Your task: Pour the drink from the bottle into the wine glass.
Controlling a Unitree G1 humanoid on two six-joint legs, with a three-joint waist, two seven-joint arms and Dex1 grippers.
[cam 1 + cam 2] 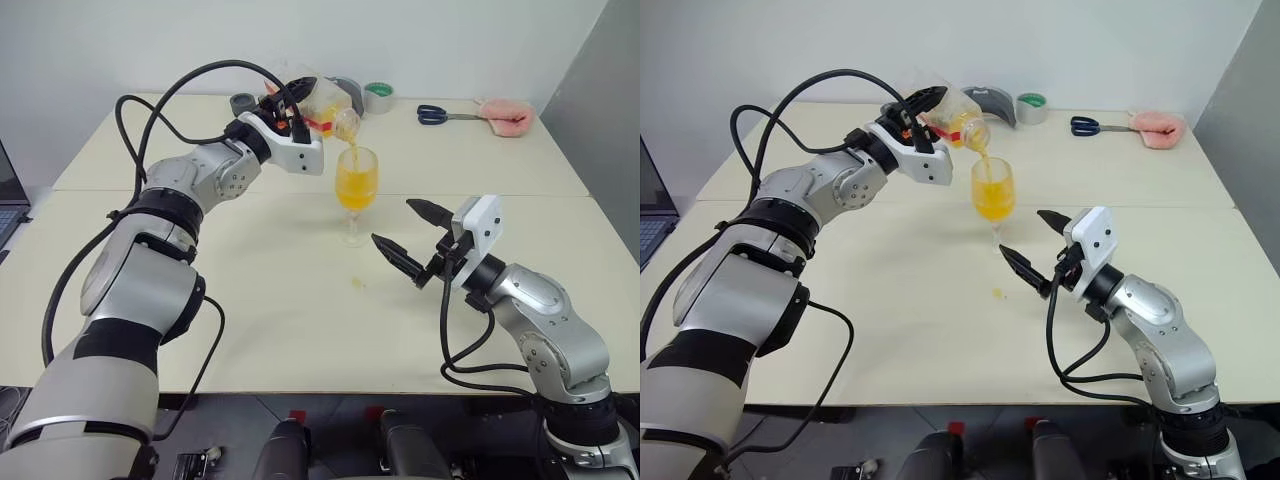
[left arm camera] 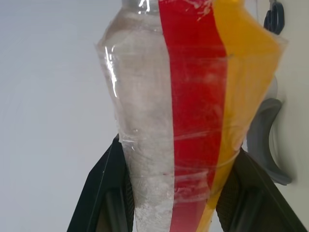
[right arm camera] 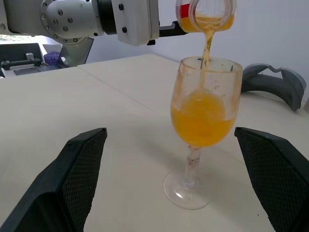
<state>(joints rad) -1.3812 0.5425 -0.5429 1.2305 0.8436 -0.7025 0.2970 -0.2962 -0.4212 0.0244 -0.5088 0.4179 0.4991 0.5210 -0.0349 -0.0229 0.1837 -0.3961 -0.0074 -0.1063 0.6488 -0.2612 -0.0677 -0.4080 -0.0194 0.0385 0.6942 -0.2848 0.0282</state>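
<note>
Well inside the table [image 1: 250, 330] edges: wine glass [image 1: 357, 190], open room around.

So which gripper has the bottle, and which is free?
The left gripper is shut on the tilted bottle above the wine glass; the right gripper is open, holding nothing.

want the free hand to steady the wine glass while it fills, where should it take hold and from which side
Probably the thin stem of the wine glass, just below the bowl, coming in level from the robot's side, where the open right hand already faces it. The bowl is wide, rounded and holds the drink, and the tilted bottle in the left hand pours over the rim, so stay low.
</note>
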